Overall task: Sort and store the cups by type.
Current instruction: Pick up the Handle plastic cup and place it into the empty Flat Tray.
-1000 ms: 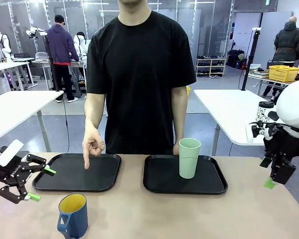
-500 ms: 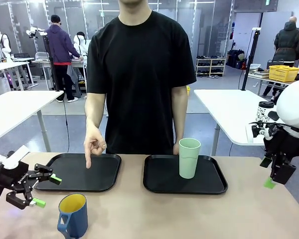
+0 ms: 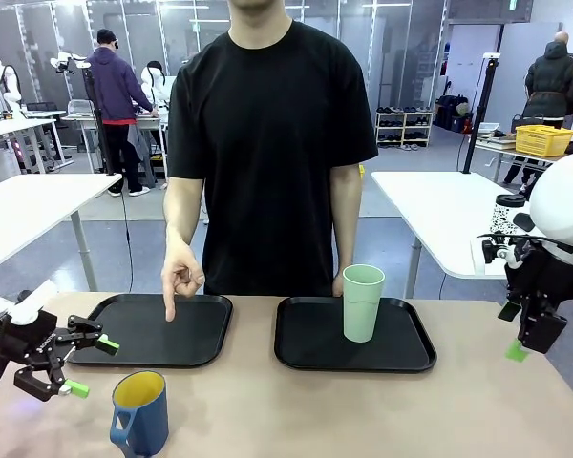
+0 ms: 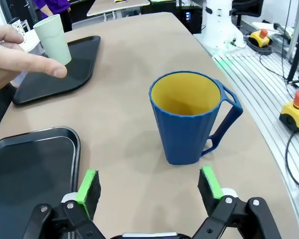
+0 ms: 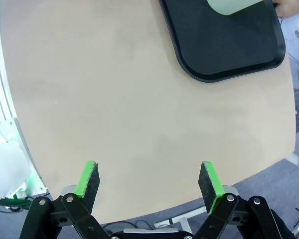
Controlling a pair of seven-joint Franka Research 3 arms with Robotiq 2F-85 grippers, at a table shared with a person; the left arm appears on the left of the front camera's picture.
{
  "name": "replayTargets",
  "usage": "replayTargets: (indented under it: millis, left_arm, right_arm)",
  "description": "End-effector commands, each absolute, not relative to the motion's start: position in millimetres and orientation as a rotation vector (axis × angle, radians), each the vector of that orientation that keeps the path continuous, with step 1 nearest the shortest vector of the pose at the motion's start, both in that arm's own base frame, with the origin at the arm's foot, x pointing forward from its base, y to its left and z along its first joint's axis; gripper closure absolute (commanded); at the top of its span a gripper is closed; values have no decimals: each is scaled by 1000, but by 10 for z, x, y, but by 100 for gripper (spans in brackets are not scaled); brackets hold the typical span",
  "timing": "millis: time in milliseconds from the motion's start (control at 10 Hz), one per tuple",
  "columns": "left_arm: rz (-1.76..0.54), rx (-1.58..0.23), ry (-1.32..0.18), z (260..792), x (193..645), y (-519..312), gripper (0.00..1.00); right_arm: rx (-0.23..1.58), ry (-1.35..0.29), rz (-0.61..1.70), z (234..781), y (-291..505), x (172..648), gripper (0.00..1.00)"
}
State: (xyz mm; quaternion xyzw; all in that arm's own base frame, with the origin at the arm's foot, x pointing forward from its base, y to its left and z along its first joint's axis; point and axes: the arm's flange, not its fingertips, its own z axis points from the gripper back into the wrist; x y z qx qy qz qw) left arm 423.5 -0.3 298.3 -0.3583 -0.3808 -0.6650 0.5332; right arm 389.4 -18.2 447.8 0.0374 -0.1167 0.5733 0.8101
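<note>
Left tool (image 3: 92, 367) has neared the upright blue, yellow-lined mug (image 3: 140, 412).

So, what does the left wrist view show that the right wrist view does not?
Left wrist view: the blue mug upright on the table, just ahead of the open left end effector, plus the person's hand and a nearer tray. Right wrist view: the open right end effector over the table near its edge. Both: the green tumbler on its black tray.
</note>
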Motion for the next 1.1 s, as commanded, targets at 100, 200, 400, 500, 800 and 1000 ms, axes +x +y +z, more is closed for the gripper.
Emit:
replayTargets:
  millis: [100, 200, 400, 500, 800, 1000]
  left_arm:
    - [-1597, -949, -877, 2862, 4294, -75, 0]
    - [-1599, -976, -875, 2785, 4330, -126, 0]
    - [-1608, -992, -870, 2742, 4333, -187, 0]
    - [-1619, -1017, -851, 2722, 4310, -213, 0]
    - [-1627, -1072, -837, 2668, 4271, -334, 0]
    - [-1629, -1086, -829, 2623, 4241, -376, 0]
  right_arm:
    - [69, -236, 1206, 4483, -173, 3880, 0]
    - [69, -236, 1206, 4483, -173, 3880, 0]
    - [69, -236, 1206, 4483, -173, 3880, 0]
    - [69, -236, 1206, 4483, -173, 3880, 0]
    - [69, -236, 1206, 4483, -173, 3880, 0]
    - [69, -236, 1206, 4483, -173, 3880, 0]
